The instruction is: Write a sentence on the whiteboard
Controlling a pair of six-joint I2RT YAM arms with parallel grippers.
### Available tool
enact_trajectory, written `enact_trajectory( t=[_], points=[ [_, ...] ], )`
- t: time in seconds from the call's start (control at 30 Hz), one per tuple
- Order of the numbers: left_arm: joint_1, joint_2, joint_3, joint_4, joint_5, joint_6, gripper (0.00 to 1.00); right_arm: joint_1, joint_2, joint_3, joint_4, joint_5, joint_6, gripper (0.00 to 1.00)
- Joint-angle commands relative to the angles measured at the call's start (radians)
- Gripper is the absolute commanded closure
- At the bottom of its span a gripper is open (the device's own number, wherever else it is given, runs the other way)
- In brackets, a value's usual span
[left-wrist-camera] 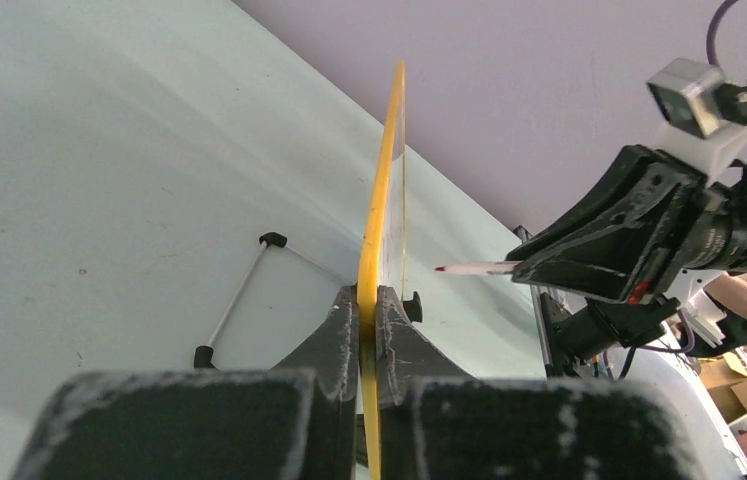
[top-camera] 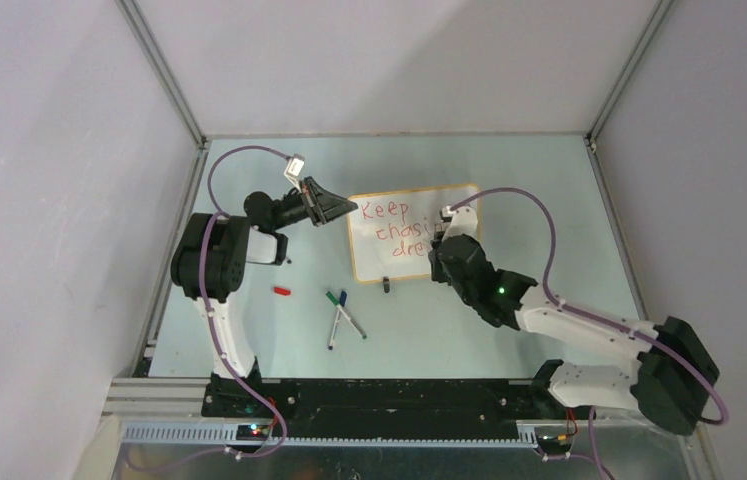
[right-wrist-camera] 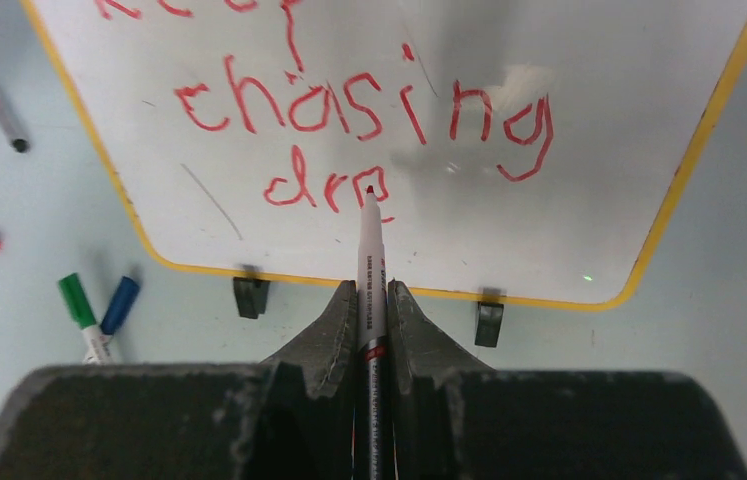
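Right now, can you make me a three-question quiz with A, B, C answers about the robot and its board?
1. Where is the red cap?
A) on the table, left of the whiteboard
B) on top of the whiteboard
C) on the robot's arm

2. What colour are the letters?
A) blue
B) red
C) green

3. What is the left tool doing?
A) hanging open
B) holding a pen
C) shut on the whiteboard's edge

Answers:
1 A, it lies on the tabletop apart from the frame.
2 B, every stroke is red.
3 C, it pinches the yellow frame.
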Motion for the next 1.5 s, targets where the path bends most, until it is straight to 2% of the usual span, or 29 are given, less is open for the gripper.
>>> enact_trajectory(
  t=[0.0,0.2,0.27,0.4,0.5,0.57,0.67,0.77,0.93,1.23,1.47],
  points=[
    [-0.012,-0.035,-0.011,0.051,0.048,0.075,1.00,0.012,-0.109,-0.051,0.115,0.001,-0.040,1.00],
    [-0.013,-0.036,-0.011,0.051,0.047,0.076,1.00,-0.010,-0.162,-0.027,0.133,-0.040,-0.125,1.00],
    [-0.012,-0.036,-0.011,0.051,0.047,0.077,1.00,-0.055,-0.168,0.038,0.035,-0.076,-0.161,1.00],
    [-0.012,-0.039,-0.013,0.051,0.047,0.079,1.00,-0.136,-0.157,0.136,-0.045,-0.192,-0.263,1.00],
    [-0.012,-0.042,-0.015,0.051,0.046,0.081,1.00,-0.170,-0.143,0.118,-0.020,-0.195,-0.219,1.00],
    [-0.012,-0.039,-0.014,0.051,0.045,0.081,1.00,-0.193,-0.129,0.084,0.022,-0.262,-0.170,1.00],
    [-0.013,-0.033,-0.009,0.051,0.047,0.076,1.00,-0.192,-0.102,0.069,0.004,-0.332,-0.178,1.00],
    [-0.013,-0.030,-0.003,0.051,0.049,0.072,1.00,-0.167,-0.127,0.028,0.013,-0.337,-0.186,1.00],
    [-0.012,-0.032,-0.006,0.051,0.047,0.075,1.00,-0.150,-0.172,-0.093,0.143,-0.321,-0.191,1.00],
    [-0.012,-0.037,-0.009,0.051,0.047,0.078,1.00,-0.061,-0.124,-0.116,0.202,-0.256,-0.227,1.00],
    [-0.013,-0.033,-0.008,0.051,0.045,0.077,1.00,-0.060,-0.106,-0.120,0.213,-0.213,-0.214,1.00]
  ],
)
